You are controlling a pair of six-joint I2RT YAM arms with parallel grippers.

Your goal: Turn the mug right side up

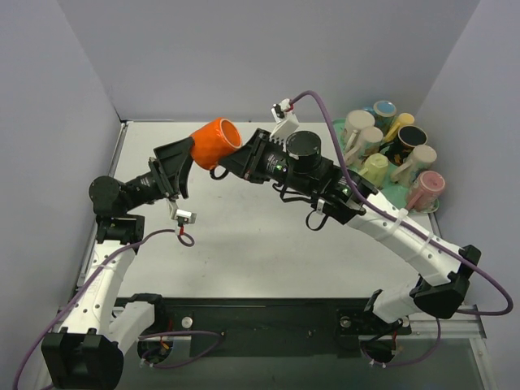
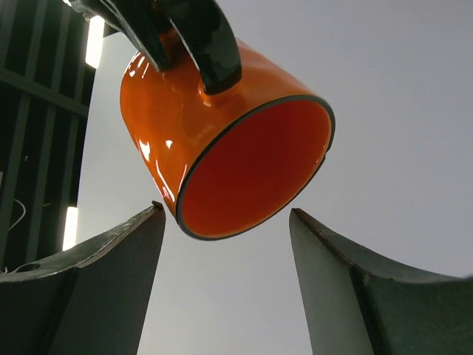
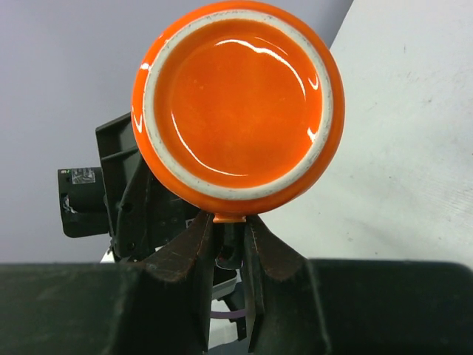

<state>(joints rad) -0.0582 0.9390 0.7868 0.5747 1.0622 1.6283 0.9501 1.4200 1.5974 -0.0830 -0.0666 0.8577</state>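
The orange mug (image 1: 214, 143) hangs in the air above the table's back middle, lying on its side. My right gripper (image 1: 236, 159) is shut on its handle; in the right wrist view the fingers (image 3: 194, 248) pinch the handle stub below the mug's white-ringed base (image 3: 238, 102). The mug's mouth faces my left gripper (image 1: 180, 165), which is open. In the left wrist view the mug (image 2: 170, 118) hovers just beyond the gripper (image 2: 226, 212), its rim level with the fingertips (image 2: 151, 218), not touching them.
A green tray (image 1: 429, 205) at the back right holds a pile of several mugs (image 1: 382, 146). The white table (image 1: 252, 252) lies below the mug. Grey walls stand at the left, back and right.
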